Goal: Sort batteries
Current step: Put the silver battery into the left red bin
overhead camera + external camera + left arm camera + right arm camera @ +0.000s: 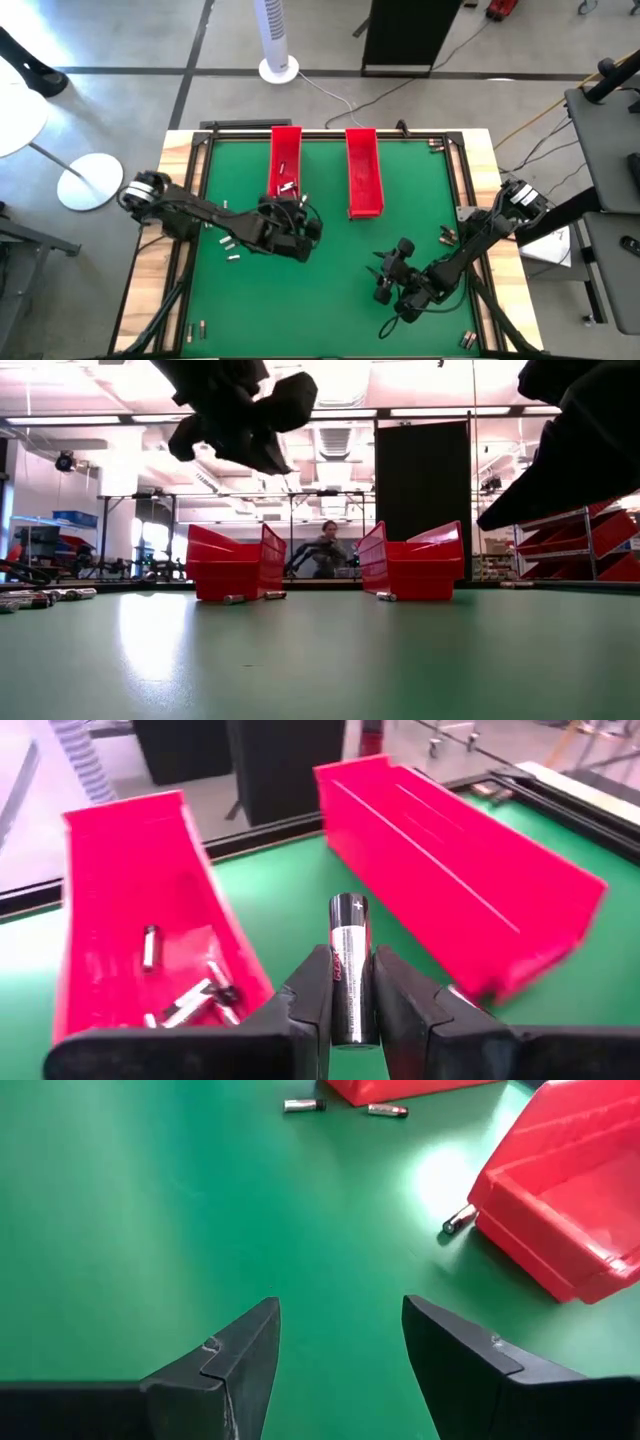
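A: Nearest the lens, the left gripper (350, 1005) has its two dark fingers (305, 995) pinched onto one battery (348, 965) — black and silver, standing upright between them with its plus end poking out past the tips.

B: And what lies around it?

A: Ahead of those fingertips and a little to one side is the left red tray (130, 910), with several batteries (190, 1000) loose on its floor. To the other side, farther off, the right red tray (450, 860) looks bare inside. From above, this gripper (300, 232) hovers just short of the near end of the left tray (285, 145), over the green mat (330, 300).

B: The other arm?

A: The right gripper (340, 1350) is spread wide, nothing between its fingers — only green mat under them. Ahead of it and off to one side a single battery (460, 1218) lies just beside the corner of a red tray (560, 1210); two more (345, 1107) lie farther ahead, near the other tray's end. In the overhead view that gripper (385, 275) sits well apart from the right tray (363, 170), toward the table's front.

B: Any strays?

A: A few batteries (228, 245) lie on the mat behind the left gripper, beside its arm.
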Controlling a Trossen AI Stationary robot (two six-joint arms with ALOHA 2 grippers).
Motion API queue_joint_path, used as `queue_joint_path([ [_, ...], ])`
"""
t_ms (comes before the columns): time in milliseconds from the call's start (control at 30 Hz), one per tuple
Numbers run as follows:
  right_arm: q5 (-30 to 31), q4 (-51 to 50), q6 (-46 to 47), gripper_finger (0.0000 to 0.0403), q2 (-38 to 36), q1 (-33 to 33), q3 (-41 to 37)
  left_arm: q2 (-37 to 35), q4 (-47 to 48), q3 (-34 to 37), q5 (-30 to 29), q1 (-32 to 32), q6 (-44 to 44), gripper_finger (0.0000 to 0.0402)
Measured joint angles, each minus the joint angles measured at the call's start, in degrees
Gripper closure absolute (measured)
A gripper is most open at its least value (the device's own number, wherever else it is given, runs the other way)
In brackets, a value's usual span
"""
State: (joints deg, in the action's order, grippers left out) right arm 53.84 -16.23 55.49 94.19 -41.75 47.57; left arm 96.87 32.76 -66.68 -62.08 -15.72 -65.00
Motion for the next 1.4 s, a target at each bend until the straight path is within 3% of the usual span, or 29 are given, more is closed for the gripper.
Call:
queue_joint_path([
  [233,0.2,0.3,-0.1,0.0199,0.0,0.0,0.0,0.2,0.0,5.0,1.2,8.0,-5.1,0.0340],
  [333,0.1,0.3,-0.1,0.0201,0.0,0.0,0.0,1.5,0.1,5.6,3.5,10.8,-5.4,0.0312],
  [567,0.2,0.2,-1.1,0.0208,0.0,0.1,0.0,1.4,0.9,5.2,1.6,11.3,-4.5,0.0238],
  [767,0.2,0.2,-3.0,0.0207,0.0,0.4,0.0,0.9,3.0,5.0,6.7,4.4,-6.5,0.0209],
  [1033,0.4,0.2,-5.1,0.0213,0.0,1.8,0.0,4.3,3.5,5.3,5.5,-9.6,-20.5,0.0215],
  [1233,0.3,0.5,-5.6,0.0213,0.0,2.8,0.0,11.6,4.3,5.3,12.1,-10.3,-29.2,0.0223],
  [1400,0.0,1.8,-4.8,0.0213,0.0,2.8,0.0,16.5,3.9,4.7,13.5,-9.1,-32.1,0.0223],
])
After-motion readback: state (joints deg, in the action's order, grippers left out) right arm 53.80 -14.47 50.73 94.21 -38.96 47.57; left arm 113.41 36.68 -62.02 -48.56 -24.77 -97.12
